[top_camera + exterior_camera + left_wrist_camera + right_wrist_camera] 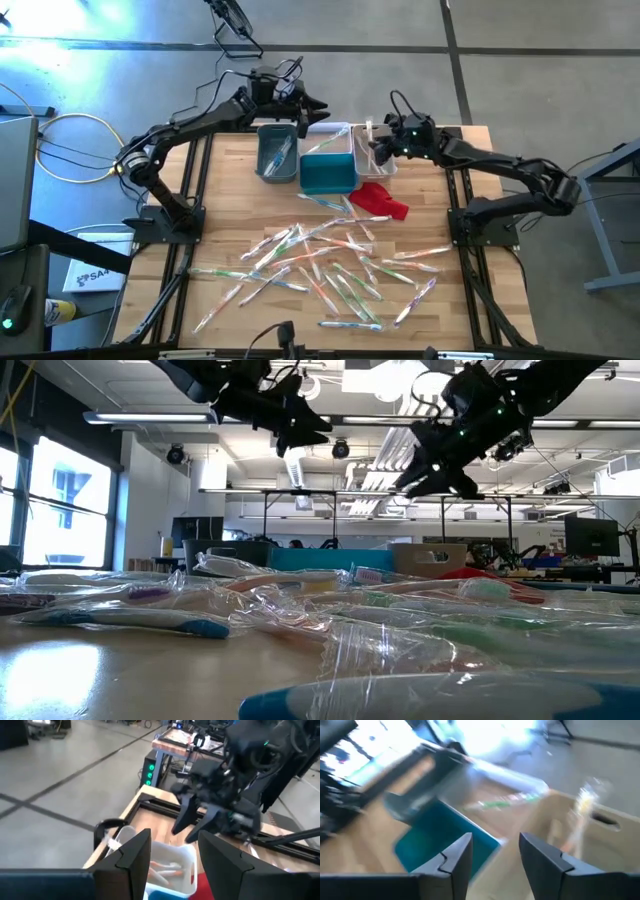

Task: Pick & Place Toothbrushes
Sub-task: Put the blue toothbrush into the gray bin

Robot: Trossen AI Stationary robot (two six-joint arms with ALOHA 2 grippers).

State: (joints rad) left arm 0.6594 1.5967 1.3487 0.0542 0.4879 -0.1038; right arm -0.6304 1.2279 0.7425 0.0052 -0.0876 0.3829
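There are 2 arms over the back of the wooden table [215,180]. The left gripper [322,104] hangs at the back edge, behind the teal bin [277,152]; its fingers stand apart w/ nothing between them. The right gripper [377,150] is above the white bin [372,160], fingers also apart and empty in the right wrist view.

4 bins stand at the back: grey on the left, a teal bin [328,173] in the middle w/ a pale one behind it, white on the right. The grey one holds 1 or 2 wrapped brushes, I cannot count exactly. The white one holds approx. 2-3 orange-handled brushes, seen from the left wrist view. One green-handled brush [325,143] lies behind the teal bin, between the grey and white ones.

1 red cloth [382,200] lies just in front of the white bin.

The toothbrushes [320,270] are scattered on the front half of the table, in clear wrappers, many crossing each other; approx. 25-30 pcs, exact no. cannot be told. Handles are green, orange, blue and white.
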